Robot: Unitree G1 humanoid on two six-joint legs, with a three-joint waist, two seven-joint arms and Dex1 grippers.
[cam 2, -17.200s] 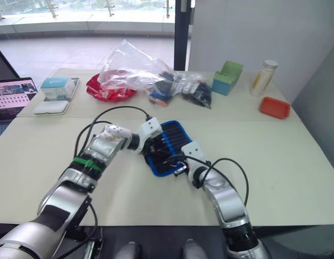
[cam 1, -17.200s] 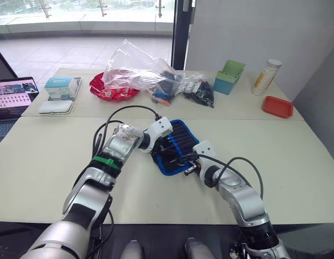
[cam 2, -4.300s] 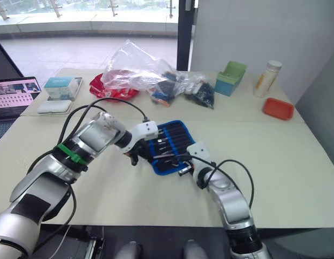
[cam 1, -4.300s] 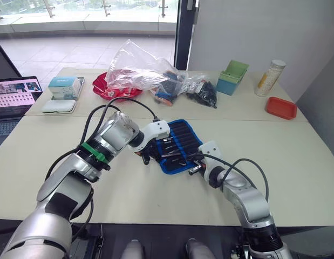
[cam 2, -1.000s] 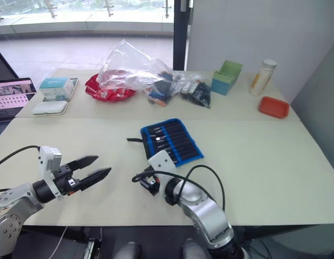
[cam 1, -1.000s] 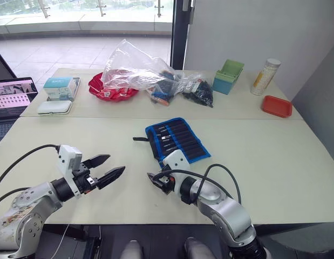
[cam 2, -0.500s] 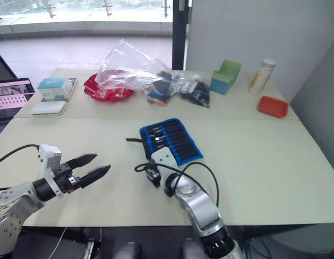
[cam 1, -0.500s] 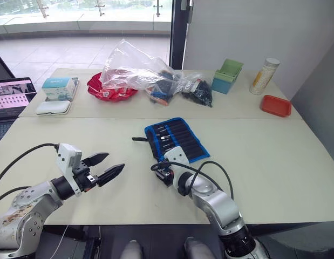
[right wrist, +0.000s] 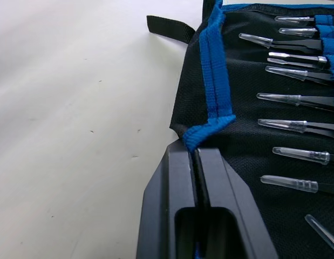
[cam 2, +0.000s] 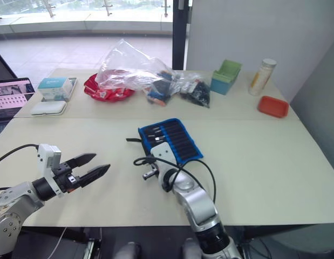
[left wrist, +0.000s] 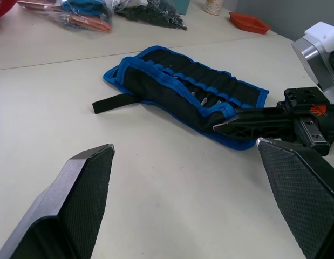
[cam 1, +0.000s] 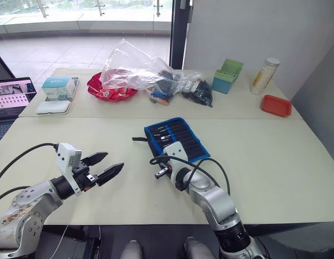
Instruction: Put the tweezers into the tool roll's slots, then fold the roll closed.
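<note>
The tool roll (cam 1: 177,138) lies open and flat in the middle of the table, black with blue edging, its strap (cam 1: 138,139) trailing off to the left. Several tweezers (right wrist: 291,100) with clear tip caps sit in its slots (left wrist: 210,89). My right gripper (cam 1: 159,162) is at the roll's near left corner. In the right wrist view it is shut on the blue edging (right wrist: 207,129) there. My left gripper (cam 1: 104,166) hovers open over bare table to the left of the roll, holding nothing.
Along the back of the table are clear plastic bags (cam 1: 135,70) of items, a red dish (cam 1: 108,89), a green box (cam 1: 230,76), a bottle (cam 1: 265,75) and a red tray (cam 1: 277,106). A laptop (cam 1: 13,98), a white case (cam 1: 50,107) and a carton (cam 1: 61,86) are at far left.
My right gripper has moved left to the roll's near left corner and now pinches its edging. The left gripper has moved up and away from the roll, open.
</note>
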